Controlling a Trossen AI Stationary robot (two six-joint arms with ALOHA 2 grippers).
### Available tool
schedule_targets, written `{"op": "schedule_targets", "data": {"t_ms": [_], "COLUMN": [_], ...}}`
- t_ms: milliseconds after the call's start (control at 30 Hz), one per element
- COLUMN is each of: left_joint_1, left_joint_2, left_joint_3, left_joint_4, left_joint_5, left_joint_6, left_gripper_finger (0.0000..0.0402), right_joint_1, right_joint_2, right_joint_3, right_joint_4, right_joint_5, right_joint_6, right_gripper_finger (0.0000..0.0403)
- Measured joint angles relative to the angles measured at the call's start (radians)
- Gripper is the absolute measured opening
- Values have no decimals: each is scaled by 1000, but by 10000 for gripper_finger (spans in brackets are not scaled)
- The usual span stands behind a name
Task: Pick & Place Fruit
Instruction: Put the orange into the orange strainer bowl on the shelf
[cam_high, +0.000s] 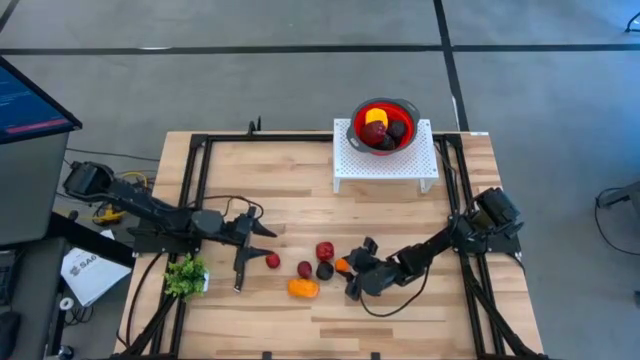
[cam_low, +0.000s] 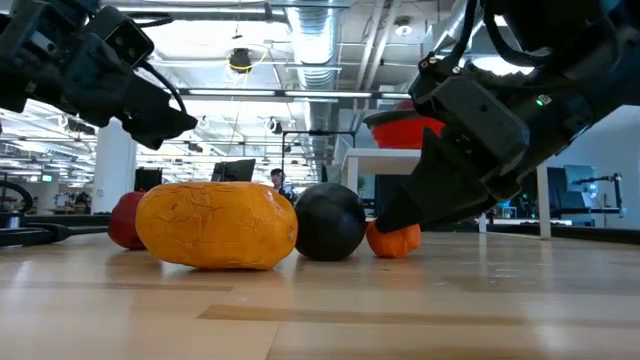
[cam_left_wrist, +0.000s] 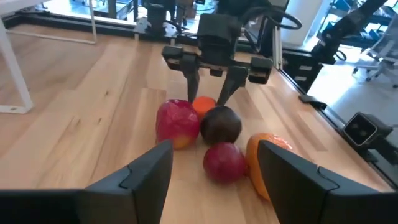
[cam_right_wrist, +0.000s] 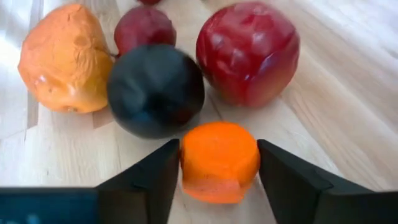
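Observation:
Several loose fruit pieces lie on the wooden table near its middle: a small orange fruit (cam_right_wrist: 219, 160), a dark purple ball (cam_right_wrist: 155, 88), a red apple (cam_right_wrist: 247, 51), a smaller red piece (cam_right_wrist: 143, 26) and a large yellow-orange piece (cam_right_wrist: 62, 57). Another red piece (cam_high: 272, 261) lies to their left. My right gripper (cam_right_wrist: 217, 148) is at the small orange fruit, shut on it. My left gripper (cam_left_wrist: 214, 149) hovers open to the left of the cluster (cam_high: 262, 222), nothing between its fingers. A red bowl (cam_high: 383, 104) at the far side holds more fruit. My right gripper pinches the small orange fruit between its two fingers, one on each of its opposite sides (cam_right_wrist: 186, 163). The fingers slant down at it from the table's right side. The fruit sits on the table, close against the dark purple ball.
The red bowl stands on a white perforated stand (cam_high: 385, 160) at the table's far edge. A leafy green bunch (cam_high: 185, 275) lies near my left arm. Black frame rails (cam_high: 190, 180) run along the table's sides.

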Motion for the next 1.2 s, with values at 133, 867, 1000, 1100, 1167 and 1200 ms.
{"op": "schedule_targets", "data": {"t_ms": [133,867,1000,1100,1167,1200], "left_joint_1": [-4,-3,-3,-3,-3,-3], "left_joint_2": [41,59,59,59,59,59], "left_joint_3": [0,0,0,0,0,0], "left_joint_4": [27,116,120,126,126,128], "left_joint_5": [-10,-67,-69,-85,-91,-93], "left_joint_6": [4,2,2,2,2,2], "left_gripper_finger": [226,218,218,218,218,218], "right_joint_1": [-3,22,-69,-182,-271,-320], "right_joint_2": [-3,-364,-533,-662,-740,-777], "right_joint_3": [3,-1,-1,-1,0,0], "right_joint_4": [-21,-68,-121,-221,-304,-348], "right_joint_5": [-26,465,553,530,512,486], "right_joint_6": [19,-191,-257,-259,-258,-252], "right_gripper_finger": [152,136,141,140,138,137]}}
